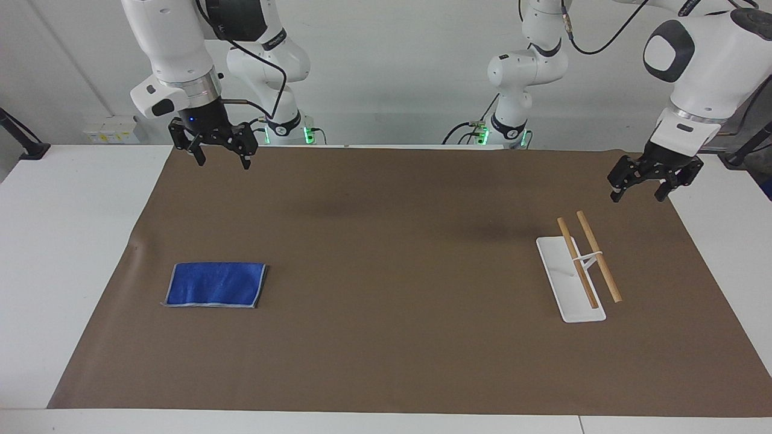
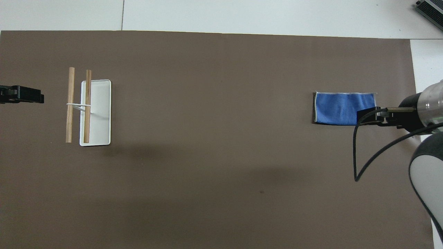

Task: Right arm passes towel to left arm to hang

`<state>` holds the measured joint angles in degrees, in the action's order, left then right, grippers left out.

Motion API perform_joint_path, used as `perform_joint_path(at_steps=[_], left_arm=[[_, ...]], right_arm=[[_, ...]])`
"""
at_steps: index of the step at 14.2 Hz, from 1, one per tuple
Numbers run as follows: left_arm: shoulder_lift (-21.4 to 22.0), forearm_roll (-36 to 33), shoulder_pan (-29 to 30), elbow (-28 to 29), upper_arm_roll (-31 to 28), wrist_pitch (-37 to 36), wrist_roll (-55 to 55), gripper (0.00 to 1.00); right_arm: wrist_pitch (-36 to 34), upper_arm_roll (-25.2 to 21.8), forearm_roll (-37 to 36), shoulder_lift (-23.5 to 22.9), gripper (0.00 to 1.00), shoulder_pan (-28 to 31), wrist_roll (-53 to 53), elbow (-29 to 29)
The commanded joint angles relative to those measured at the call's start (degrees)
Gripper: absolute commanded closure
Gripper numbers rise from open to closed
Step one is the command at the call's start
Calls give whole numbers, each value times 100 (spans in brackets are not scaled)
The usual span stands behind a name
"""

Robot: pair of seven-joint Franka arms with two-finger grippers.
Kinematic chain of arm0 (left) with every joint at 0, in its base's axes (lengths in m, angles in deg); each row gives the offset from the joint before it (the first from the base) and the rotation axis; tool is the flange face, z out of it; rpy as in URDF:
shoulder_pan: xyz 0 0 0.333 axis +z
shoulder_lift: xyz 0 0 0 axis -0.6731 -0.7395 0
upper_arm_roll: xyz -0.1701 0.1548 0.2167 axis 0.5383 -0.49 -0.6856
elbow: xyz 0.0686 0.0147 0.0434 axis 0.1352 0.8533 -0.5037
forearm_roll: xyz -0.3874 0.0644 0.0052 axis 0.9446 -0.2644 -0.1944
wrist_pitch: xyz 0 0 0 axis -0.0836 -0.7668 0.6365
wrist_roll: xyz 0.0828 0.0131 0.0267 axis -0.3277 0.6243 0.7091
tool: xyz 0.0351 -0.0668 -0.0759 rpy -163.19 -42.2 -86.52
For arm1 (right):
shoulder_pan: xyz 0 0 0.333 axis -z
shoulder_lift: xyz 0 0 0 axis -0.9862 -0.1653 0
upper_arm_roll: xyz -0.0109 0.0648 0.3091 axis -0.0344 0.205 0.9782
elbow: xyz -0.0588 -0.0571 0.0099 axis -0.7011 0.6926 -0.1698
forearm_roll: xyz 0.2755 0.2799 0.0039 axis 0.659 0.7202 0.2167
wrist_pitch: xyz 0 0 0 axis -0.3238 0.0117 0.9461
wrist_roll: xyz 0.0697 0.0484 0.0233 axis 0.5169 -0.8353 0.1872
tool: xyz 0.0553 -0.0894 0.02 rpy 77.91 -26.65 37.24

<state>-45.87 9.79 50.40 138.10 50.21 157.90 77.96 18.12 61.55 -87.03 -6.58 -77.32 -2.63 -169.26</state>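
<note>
Right claw (image 1: 220, 155) hangs spread and empty high above the blue towel, at the right arm's end of the tabletop (image 1: 60, 241). The towel (image 1: 216, 284) lies flat on the brown mat (image 1: 386, 271), untouched. Left claw (image 1: 654, 184) waits, also spread, over the mat close to the rack (image 1: 579, 271) with two wooden bars. I judge the task is at its first step: the right claw must descend over the towel and pinch one edge.

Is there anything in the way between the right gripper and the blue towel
Nothing visible. The right gripper hangs open high above the towel, and only open air lies between it and the towel.
</note>
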Motion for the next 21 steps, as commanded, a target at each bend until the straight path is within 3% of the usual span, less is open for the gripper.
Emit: perform_joint_path(at_steps=[1,21], left_arm=[[171,56,52,171,16,-37,37,0],[171,56,52,171,16,-37,37,0]], right_arm=[[-38,33,-2,-49,0,62,-22,78],[67,16,86,-14,0,53,-83,-1]])
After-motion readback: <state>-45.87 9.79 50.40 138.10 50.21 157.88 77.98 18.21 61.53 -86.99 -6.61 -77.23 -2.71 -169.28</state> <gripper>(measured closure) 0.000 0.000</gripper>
